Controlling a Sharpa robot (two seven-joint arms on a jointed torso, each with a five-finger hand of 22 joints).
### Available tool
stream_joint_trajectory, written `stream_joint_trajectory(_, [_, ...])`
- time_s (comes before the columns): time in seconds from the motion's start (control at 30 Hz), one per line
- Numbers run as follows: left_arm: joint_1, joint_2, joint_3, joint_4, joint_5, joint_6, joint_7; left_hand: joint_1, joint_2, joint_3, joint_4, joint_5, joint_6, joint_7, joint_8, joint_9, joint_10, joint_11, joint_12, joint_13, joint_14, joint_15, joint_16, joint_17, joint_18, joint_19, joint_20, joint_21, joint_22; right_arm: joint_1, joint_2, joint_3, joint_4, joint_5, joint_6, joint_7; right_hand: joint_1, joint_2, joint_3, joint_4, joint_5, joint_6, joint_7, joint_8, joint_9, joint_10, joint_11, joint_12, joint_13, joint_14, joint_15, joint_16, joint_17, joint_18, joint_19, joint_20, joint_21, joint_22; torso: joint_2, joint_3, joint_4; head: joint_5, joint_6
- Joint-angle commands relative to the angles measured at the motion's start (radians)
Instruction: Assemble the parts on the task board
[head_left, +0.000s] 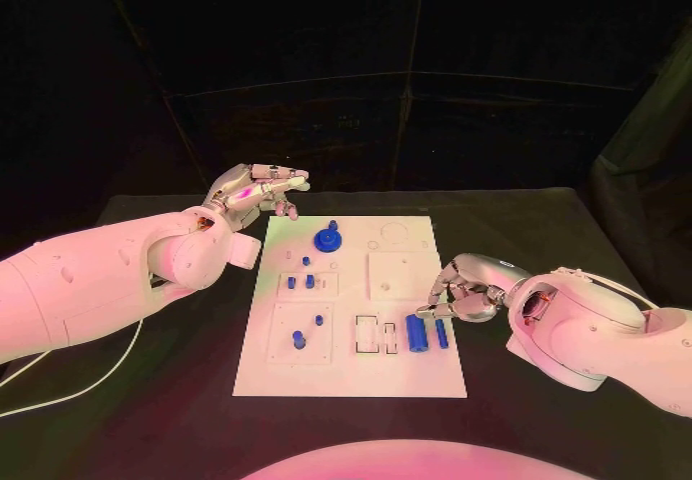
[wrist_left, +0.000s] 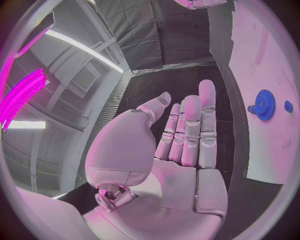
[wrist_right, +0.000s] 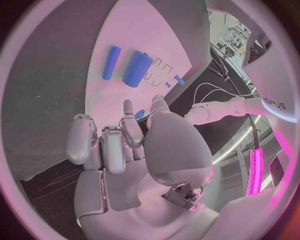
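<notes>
The task board (head_left: 401, 345) is white on a black table (head_left: 534, 220). A blue gear (head_left: 329, 240) lies beyond the left hand's (head_left: 257, 192) silver fingertips; two blue cylinders (head_left: 417, 333) lie just beside the right hand's (head_left: 464, 295) silver fingers. Both arms are white.

One piece of lettering can be read. In the right wrist view, dark letters spelling "Sharpa" stand on a curved white body part (wrist_right: 275, 102) near the circle's rim.
</notes>
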Motion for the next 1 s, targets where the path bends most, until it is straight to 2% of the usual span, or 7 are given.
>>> stream_joint_trajectory(0.03, [0.001, 0.001, 0.0, 0.002, 0.003, 0.012, 0.003, 0.005, 0.002, -0.006, 0.001, 0.0, -0.01, 0.0, 0.003, -0.001, -0.007, 0.003, 0.007, 0.001, -0.008, -0.002, -0.005, -0.001, 0.013, -0.003, 0.006, -0.003, -0.001, -0.004, 0.017, -0.001, -0.005, -0.05, 0.048, -0.085, -0.016, 0.0, -0.009, -0.001, -0.006, -0.012, 0.002, 0.008, 0.004, 0.002, 0.001, 0.004, 0.003, 0.07, -0.005, 0.006, 0.071, -0.009, 0.007, 0.0, 0.001, 0.0, 0.002, -0.0007, 0.0017, -0.002, -0.001])
stream_joint_trajectory(0.23, [0.001, 0.0, 0.0, 0.004, 0.003, 0.012, 0.003, 0.005, 0.002, -0.006, 0.001, 0.0, -0.01, 0.0, 0.003, -0.001, -0.007, 0.003, 0.007, 0.001, -0.008, -0.002, -0.005, -0.001, 0.013, -0.003, 0.006, -0.003, -0.001, -0.01, 0.052, -0.001, -0.031, -0.071, 0.104, -0.101, -0.025, 0.003, -0.014, -0.001, -0.001, -0.02, 0.003, 0.011, 0.009, -0.003, 0.002, -0.002, 0.001, 0.069, -0.004, 0.004, 0.067, -0.008, 0.004, 0.001, -0.002, -0.004, 0.003, -0.001, 0.0011, -0.004, -0.005])
stream_joint_trajectory(0.53, [0.001, -0.003, 0.0, 0.004, 0.003, 0.013, 0.003, 0.005, 0.002, -0.006, 0.001, 0.0, -0.01, 0.0, 0.003, -0.001, -0.007, 0.003, 0.007, 0.001, -0.008, -0.002, -0.005, -0.001, 0.013, -0.003, 0.006, -0.003, -0.001, -0.024, 0.082, -0.001, -0.051, -0.099, 0.157, -0.108, -0.038, 0.011, -0.018, -0.001, 0.007, -0.023, 0.003, 0.019, 0.016, -0.004, 0.003, 0.0, 0.007, 0.07, -0.003, 0.006, 0.071, -0.008, 0.003, 0.002, -0.002, -0.004, 0.003, -0.0017, 0.0014, -0.006, -0.012])
stream_joint_trajectory(1.0, [0.001, -0.006, -0.001, 0.004, 0.003, 0.014, 0.002, 0.005, 0.002, -0.006, 0.001, 0.0, -0.01, 0.0, 0.003, -0.001, -0.007, 0.003, 0.007, 0.001, -0.008, -0.002, -0.005, -0.001, 0.013, -0.003, 0.006, -0.003, -0.001, -0.041, 0.116, -0.001, -0.069, -0.144, 0.199, -0.116, -0.061, 0.014, -0.028, -0.001, -0.006, -0.023, 0.002, 0.032, 0.029, -0.008, 0.002, -0.005, 0.011, 0.069, -0.003, 0.006, 0.07, -0.008, 0.002, 0.002, -0.003, -0.005, 0.003, -0.0019, 0.0031, -0.003, -0.018])
